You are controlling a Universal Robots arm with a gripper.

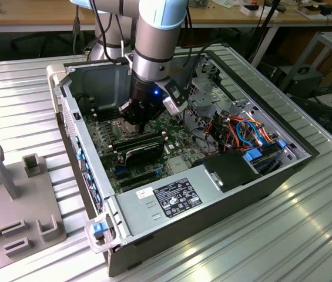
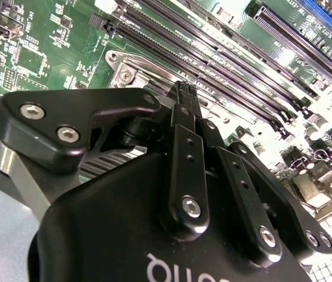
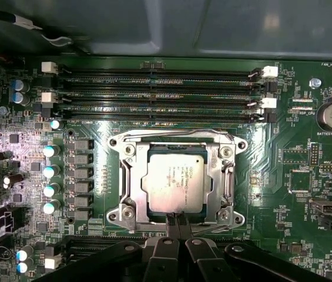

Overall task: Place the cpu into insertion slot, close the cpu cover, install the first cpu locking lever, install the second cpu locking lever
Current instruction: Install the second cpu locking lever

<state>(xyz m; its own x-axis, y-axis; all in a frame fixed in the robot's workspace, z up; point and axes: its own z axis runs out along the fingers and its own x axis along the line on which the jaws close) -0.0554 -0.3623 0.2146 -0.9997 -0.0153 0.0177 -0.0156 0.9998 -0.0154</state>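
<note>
**Operator:** Location of the cpu (image 3: 174, 181)?

**Technician:** It is seated flat in the insertion slot (image 3: 114, 216), metal top up. The cpu cover (image 3: 135, 176) appears to lie down around it. The levers appear to lie down too.

**Operator:** Gripper condition?

**Technician:** The gripper (image 3: 175, 221) has its fingertips pressed together with nothing visible between them. They sit at the middle of the socket edge right beside one of the two banks of memory slots (image 3: 154, 97).

**Operator:** Bearing of the chip from the fingers?

**Technician:** It lies just beyond the tips, toward the other bank of memory slots. The chip is near square with no marked long axis, and its edges run parallel to those slots.
</note>
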